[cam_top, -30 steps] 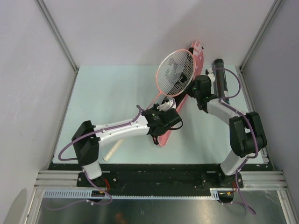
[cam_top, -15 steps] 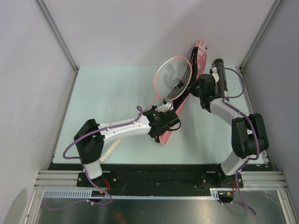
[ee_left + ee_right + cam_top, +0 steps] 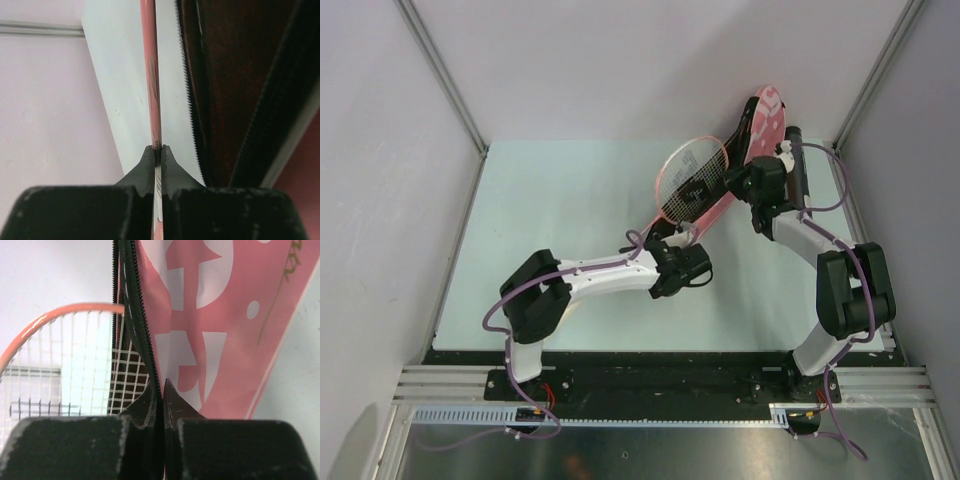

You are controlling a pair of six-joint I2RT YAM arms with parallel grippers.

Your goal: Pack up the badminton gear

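My left gripper [image 3: 667, 242] is shut on the thin pink shaft [image 3: 151, 75] of a pink-framed racket. The racket's strung head [image 3: 692, 178] lies partly inside the open mouth of the pink racket bag [image 3: 763, 122]. My right gripper [image 3: 741, 178] is shut on the bag's black zipper edge [image 3: 131, 315] and holds the upper flap up. The racket head [image 3: 60, 355] shows to the left of that flap, and the bag's printed pink side [image 3: 225, 315] to the right. The black tube [image 3: 797, 150] is partly hidden behind the right arm. The second racket and the shuttlecocks are not in view.
Grey walls and metal frame posts [image 3: 440, 75] close in the pale table [image 3: 550, 200] on three sides. The bag leans against the back right corner. The dark open bag interior [image 3: 240, 90] lies right of the shaft.
The left arm has lowered the racket, so its head has gone lower and partly into the bag. The right gripper has lifted the bag flap further toward the back right.
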